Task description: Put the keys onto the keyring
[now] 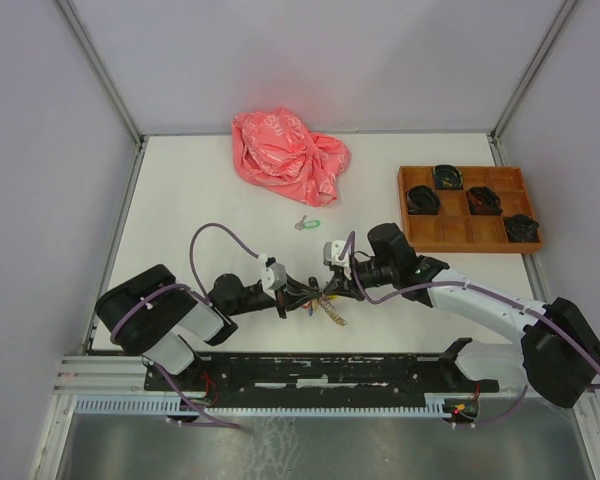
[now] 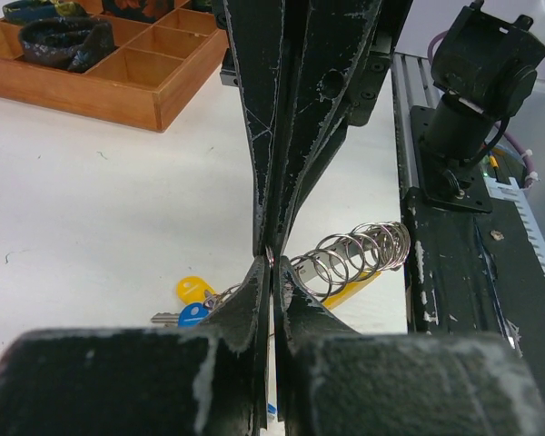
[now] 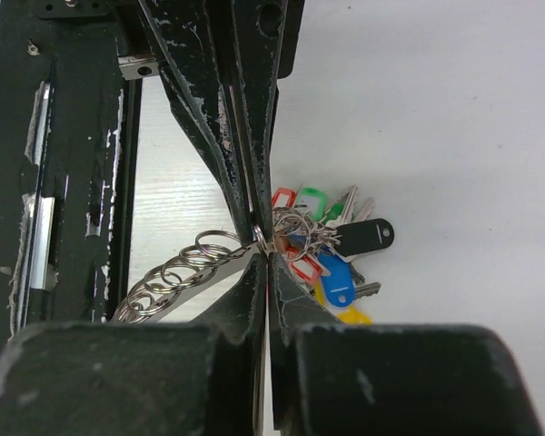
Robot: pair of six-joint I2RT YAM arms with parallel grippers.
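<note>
Tabletop [image 1: 180, 200] white, walls [image 1: 40, 100] grey; tray [image 1: 460, 236] rt, bag [image 1: 288, 155] rear, keyring [image 1: 332, 312] ctr.

A crumpled pink plastic bag [image 1: 288, 156] lies far back on the white table [image 1: 180, 200]. At the right, a wooden compartment tray [image 1: 460, 233] holds black coiled bundles [image 1: 422, 200] in four cells. Bunched keys with yellow and blue tags [image 2: 193, 313] lie near the front.

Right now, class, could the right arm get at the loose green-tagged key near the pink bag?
Probably yes: the green-tagged key lies on the table beyond the right claw, nothing between. But it is shut on the keyring and must release first.
</note>
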